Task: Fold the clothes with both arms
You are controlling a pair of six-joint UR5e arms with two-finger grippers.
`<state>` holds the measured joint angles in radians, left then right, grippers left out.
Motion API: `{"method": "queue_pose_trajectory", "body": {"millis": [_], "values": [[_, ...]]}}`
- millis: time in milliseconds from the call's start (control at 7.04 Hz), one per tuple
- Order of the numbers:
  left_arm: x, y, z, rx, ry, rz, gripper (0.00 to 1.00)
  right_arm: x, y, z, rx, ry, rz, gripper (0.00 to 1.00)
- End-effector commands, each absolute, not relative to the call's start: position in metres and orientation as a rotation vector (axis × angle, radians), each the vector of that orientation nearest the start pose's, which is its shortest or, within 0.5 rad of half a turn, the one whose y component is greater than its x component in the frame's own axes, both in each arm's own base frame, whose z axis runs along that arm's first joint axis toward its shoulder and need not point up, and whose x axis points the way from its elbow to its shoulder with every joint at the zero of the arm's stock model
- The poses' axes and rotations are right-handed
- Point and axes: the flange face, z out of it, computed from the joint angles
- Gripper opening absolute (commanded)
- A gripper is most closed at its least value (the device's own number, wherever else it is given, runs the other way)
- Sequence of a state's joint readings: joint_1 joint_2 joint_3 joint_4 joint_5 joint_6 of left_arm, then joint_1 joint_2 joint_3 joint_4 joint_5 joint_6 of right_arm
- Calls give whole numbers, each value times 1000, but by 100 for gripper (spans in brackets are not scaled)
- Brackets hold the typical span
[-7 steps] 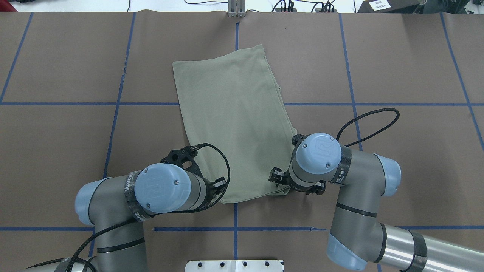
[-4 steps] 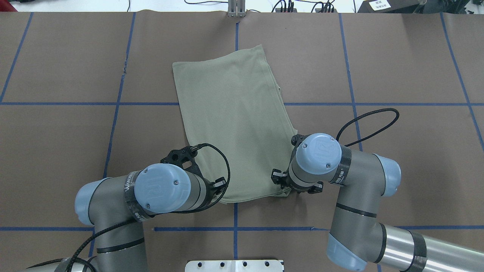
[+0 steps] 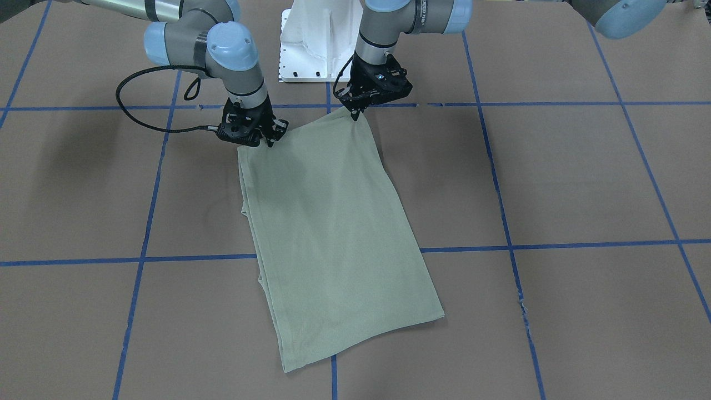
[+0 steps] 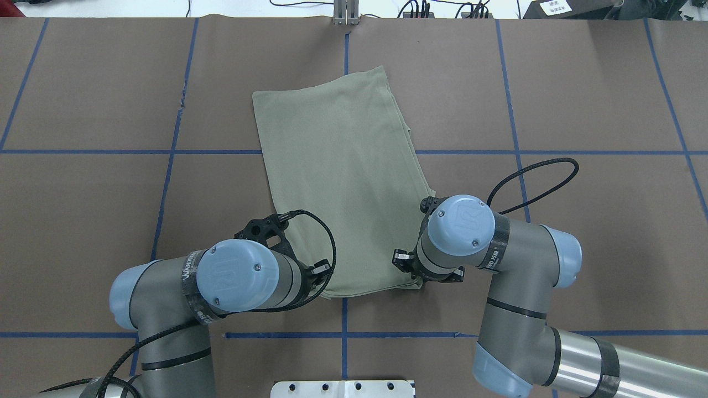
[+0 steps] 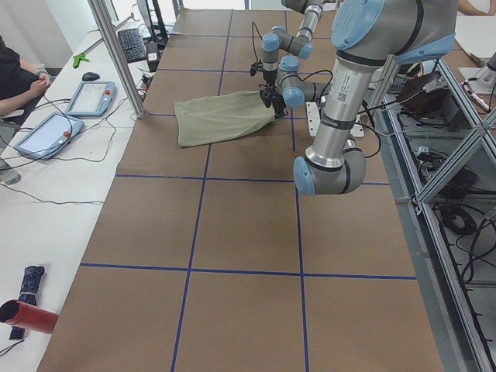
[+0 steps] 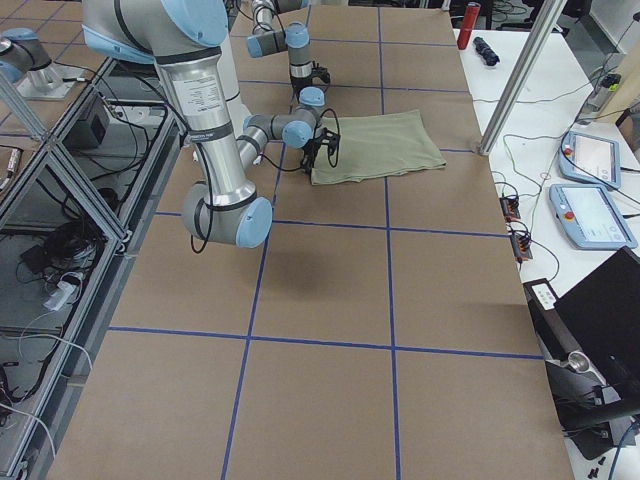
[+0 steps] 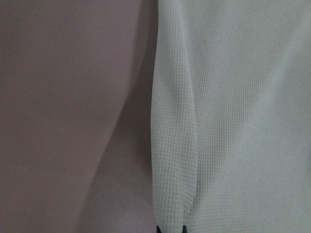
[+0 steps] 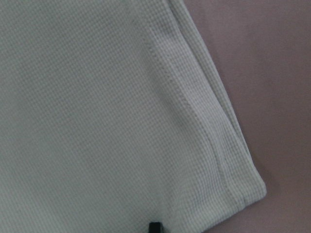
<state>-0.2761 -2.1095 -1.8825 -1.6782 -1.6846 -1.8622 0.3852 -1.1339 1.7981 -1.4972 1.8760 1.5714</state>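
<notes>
The olive-green shirt [image 4: 343,182] lies folded into a long strip across the table's middle, its far end pointing away from me. Both grippers stand at its near edge, one at each corner. My left gripper [image 3: 355,115] pinches the near left corner, which is lifted a little; in the left wrist view the shirt's folded edge [image 7: 175,145] runs down between the two fingertips. My right gripper [image 3: 270,141] stands on the near right corner; its wrist view shows one fingertip [image 8: 154,227] on top of the cloth [image 8: 97,121], the other hidden beneath.
Brown paper with blue tape lines [image 4: 166,182] covers the table. The white base pedestal [image 3: 316,44] stands just behind the grippers. A black cable loop [image 4: 539,182] hangs off the right wrist. Tablets [image 5: 89,97], a metal post [image 5: 116,54] and a person's arm [image 5: 19,81] occupy the far side.
The right wrist has shifted slightly left and toward the robot, and the shirt's near right corner has moved a little with it. The left arm has stayed put.
</notes>
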Motion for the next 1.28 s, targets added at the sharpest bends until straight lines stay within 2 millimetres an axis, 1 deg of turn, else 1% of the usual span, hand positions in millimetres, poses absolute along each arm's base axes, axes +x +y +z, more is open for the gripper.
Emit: {"method": "queue_pose_trajectory", "body": {"millis": [0,142,284,426,568,710,852,994,1136], "values": [[558,-285,207,-115,968,-467,0,-540,-335,304,-142,-784,260,0],[558,-285,206,-115,969,-467,0,-538,-335,301,-140,-790,260,0],[553,-283,200,-114,985,-464,0,-536,-335,298,-141,-797,265,0],[552,-273,198,-120,993,-450,0,-532,-333,293,-157,-806,306,0],[552,-249,204,-137,989,-415,0,-524,-324,284,-169,-828,297,0],[542,-228,201,-152,1007,-384,0,-518,-304,277,-199,-840,291,0],[541,-208,195,-170,1014,-350,0,-513,-288,269,-244,-856,292,0],[529,-196,183,-179,1023,-333,0,-507,-272,259,-259,-881,264,0],[511,-190,172,-183,1014,-326,0,-488,-257,249,-283,-914,236,0]]}}
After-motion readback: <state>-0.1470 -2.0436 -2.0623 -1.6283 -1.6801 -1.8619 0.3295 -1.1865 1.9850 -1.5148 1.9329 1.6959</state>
